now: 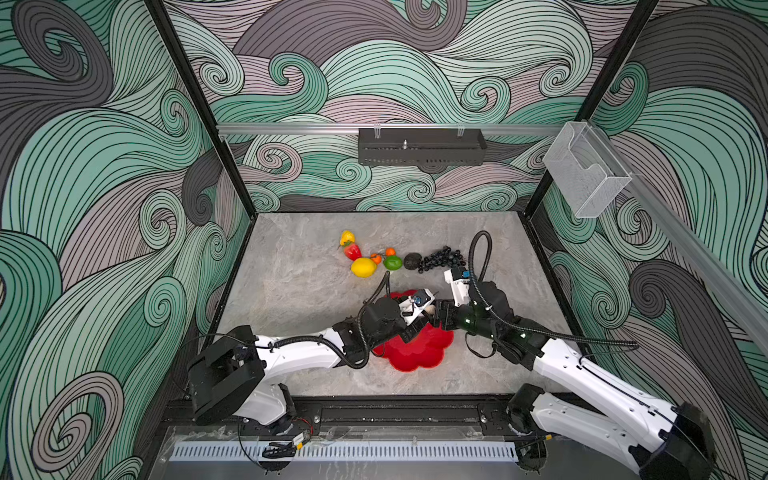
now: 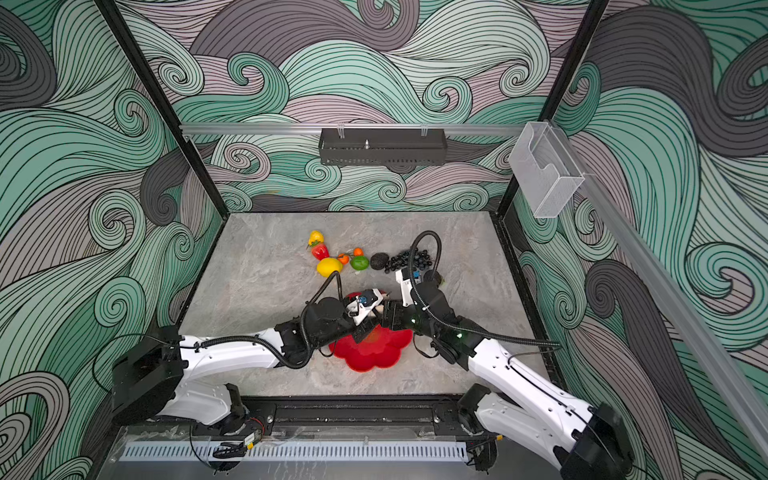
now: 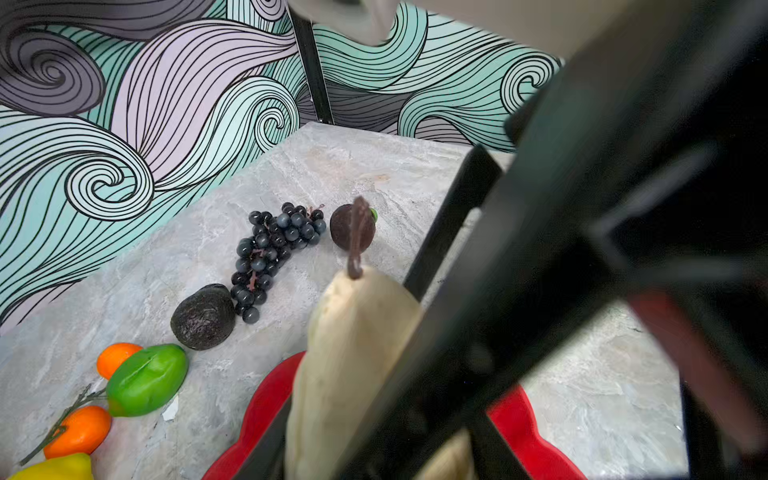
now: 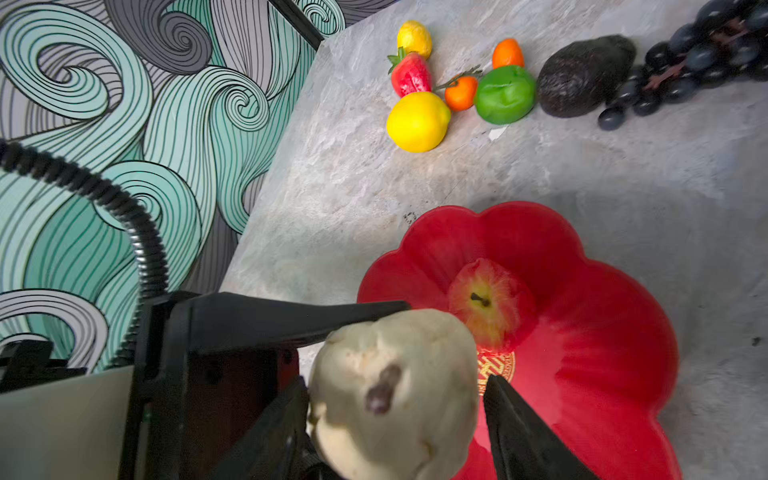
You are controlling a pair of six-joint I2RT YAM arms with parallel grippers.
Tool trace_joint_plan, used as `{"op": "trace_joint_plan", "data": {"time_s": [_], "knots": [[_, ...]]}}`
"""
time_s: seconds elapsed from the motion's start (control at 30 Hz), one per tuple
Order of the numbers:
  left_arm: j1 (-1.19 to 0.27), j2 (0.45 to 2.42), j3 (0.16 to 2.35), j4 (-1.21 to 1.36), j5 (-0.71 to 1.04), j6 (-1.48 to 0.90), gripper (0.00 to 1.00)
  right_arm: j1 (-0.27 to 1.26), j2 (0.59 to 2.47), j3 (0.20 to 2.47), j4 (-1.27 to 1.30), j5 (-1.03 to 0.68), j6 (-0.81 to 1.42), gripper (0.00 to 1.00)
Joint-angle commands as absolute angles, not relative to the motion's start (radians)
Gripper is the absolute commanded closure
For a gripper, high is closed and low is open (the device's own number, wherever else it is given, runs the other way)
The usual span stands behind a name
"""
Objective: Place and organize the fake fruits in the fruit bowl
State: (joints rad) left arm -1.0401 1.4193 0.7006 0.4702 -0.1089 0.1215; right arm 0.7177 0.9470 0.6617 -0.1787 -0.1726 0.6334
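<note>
**Hidden or unclear, left to right.** The left gripper (image 1: 422,320), masked by its own wrist in both top views, is clamped on a beige pear (image 4: 395,395) above the fruit bowl (image 4: 602,332). Both arms cover the bowl's far half and the apple (image 4: 490,303) lying in it. The right gripper (image 4: 397,388) straddles the same pear; whether its jaws press it cannot be told. A brown fruit (image 3: 343,228) sits half behind the right arm.

**Beyond the bowl, on the table (image 1: 291,282).** A row of small yellow fruit (image 1: 347,237), strawberry (image 1: 353,251), lemon (image 1: 363,267), oranges (image 1: 376,258), lime (image 1: 392,262), dark lump (image 1: 412,262) and grape bunch (image 1: 442,257), the last crossed by the right arm's cable (image 2: 424,237).
</note>
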Motion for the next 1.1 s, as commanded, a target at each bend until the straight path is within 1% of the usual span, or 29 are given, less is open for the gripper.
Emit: {"op": "trace_joint_plan", "data": {"time_s": [0.0,0.13,0.33,0.53,0.6,0.63,0.7,0.8,0.87,0.9,0.97,1.07], "knots": [[-1.047,1.399,0.704,0.519,-0.12,0.138,0.62,0.713,0.962,0.676,-0.148,-0.237,0.659,0.35],[-1.047,1.394,0.701,0.522,-0.122,0.138,0.61,0.713,0.981,0.685,-0.137,-0.26,0.655,0.42],[-1.049,1.396,0.703,0.516,-0.127,0.135,0.57,0.716,0.99,0.701,-0.154,-0.258,0.627,0.59],[-1.049,1.393,0.715,0.48,-0.131,0.118,0.51,0.722,0.981,0.712,-0.169,-0.228,0.605,0.67],[-1.049,1.396,0.743,0.415,-0.123,0.103,0.48,0.724,0.98,0.715,-0.172,-0.215,0.599,0.69],[-1.049,1.397,0.757,0.381,-0.111,0.099,0.46,0.724,0.982,0.715,-0.175,-0.207,0.595,0.69],[-1.048,1.4,0.771,0.344,-0.106,0.072,0.37,0.723,0.982,0.718,-0.186,-0.181,0.582,0.7],[-1.047,1.392,0.765,0.333,-0.103,0.035,0.27,0.724,0.983,0.721,-0.204,-0.139,0.559,0.71],[-1.048,1.376,0.754,0.323,-0.116,0.007,0.23,0.725,0.986,0.719,-0.21,-0.107,0.538,0.71],[-1.047,1.363,0.744,0.323,-0.123,0.0,0.22,0.726,0.988,0.719,-0.213,-0.093,0.528,0.72],[-1.048,1.327,0.711,0.334,-0.159,-0.033,0.11,0.731,0.992,0.718,-0.222,-0.055,0.502,0.72],[-1.044,1.249,0.655,0.333,-0.205,-0.076,0.09,0.748,0.994,0.708,-0.224,0.001,0.464,0.72]]}}
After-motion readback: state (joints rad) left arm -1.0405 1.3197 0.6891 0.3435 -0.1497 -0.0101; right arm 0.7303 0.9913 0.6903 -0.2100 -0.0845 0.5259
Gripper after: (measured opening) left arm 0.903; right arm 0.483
